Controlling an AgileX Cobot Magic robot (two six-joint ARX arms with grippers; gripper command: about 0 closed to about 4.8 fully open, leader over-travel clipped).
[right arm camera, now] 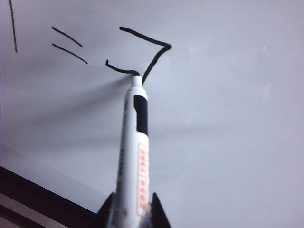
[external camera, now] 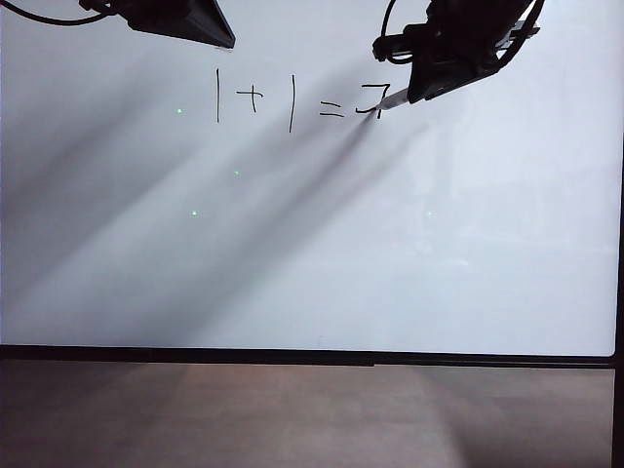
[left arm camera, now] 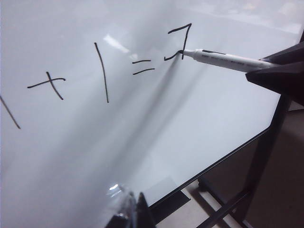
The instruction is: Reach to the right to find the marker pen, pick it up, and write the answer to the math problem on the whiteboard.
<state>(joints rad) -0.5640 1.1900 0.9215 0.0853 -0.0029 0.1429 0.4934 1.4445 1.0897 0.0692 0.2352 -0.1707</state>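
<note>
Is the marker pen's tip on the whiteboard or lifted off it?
On it. The marker pen, gripped in the right claw, has its tip at the end of the unfinished answer stroke on the whiteboard.

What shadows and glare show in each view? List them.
Exterior view: long grey shadows fan diagonally across the whiteboard. Left wrist view: bright glare patch beside the math problem, marker pen casts a shadow. Right wrist view: soft shadow beside the pen, the answer sharp.
</note>
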